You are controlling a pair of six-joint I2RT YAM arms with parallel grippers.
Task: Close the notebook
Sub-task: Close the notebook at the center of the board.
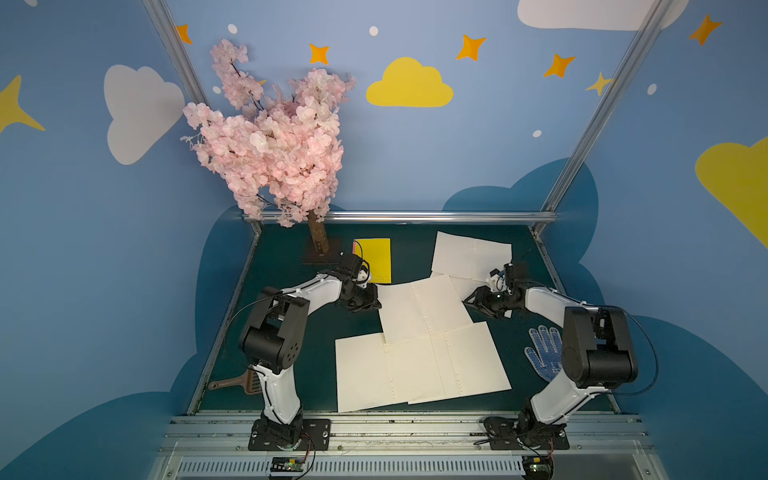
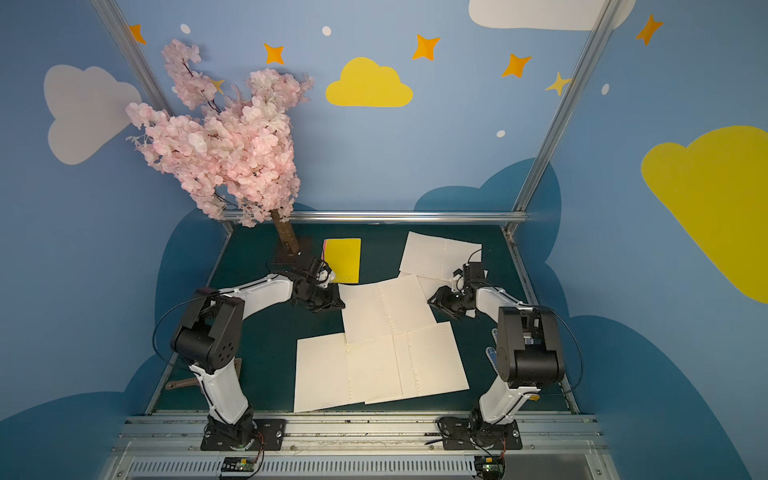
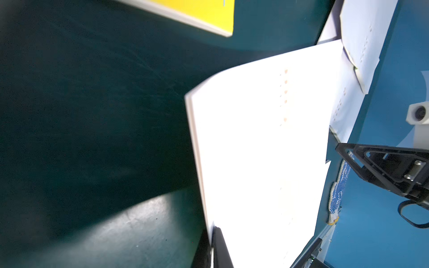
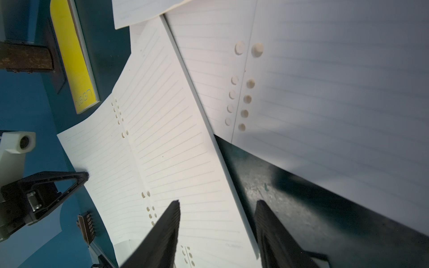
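Nearest my bases, well to my side of the blossom tree [image 1: 274, 141], a brown brush [image 1: 237, 380] lies at the left rim of the green mat [image 1: 291, 374]. It sits left of the trunk's line. Right of that line, two spread notebooks overlap: the near-left notebook [image 1: 361, 374] and the near-right notebook [image 1: 465, 361]. I cannot tell which lies on top. Further right, a blue-dotted glove [image 1: 542, 351] lies flat beside my right elbow.

One step closer to the tree lies the open notebook [image 1: 424, 307], the one between my two tools. It lies pages up, turned a little askew, and its near edge overlaps the two nearer notebooks. It sits right of the trunk and on my side of it.

My left gripper [image 1: 374, 305] is at this notebook's left edge. The left wrist view is blurred, but there my left gripper [image 3: 211, 246] is clenched, with the notebook's left edge running in between the fingers, so I am pinching that edge.

My right gripper [image 1: 471, 301] is at the opposite, right edge. In the right wrist view the jaws stand apart and grip nothing. One of the fingers [image 4: 171, 222] is over the lined page and the other over bare mat, with the notebook's right edge passing between them.

Just right of the trunk's foot lies a closed yellow notebook [image 1: 374, 259], close behind my left wrist. Far to the tree's right, the far notebook [image 1: 469, 253] lies open near the back rail.
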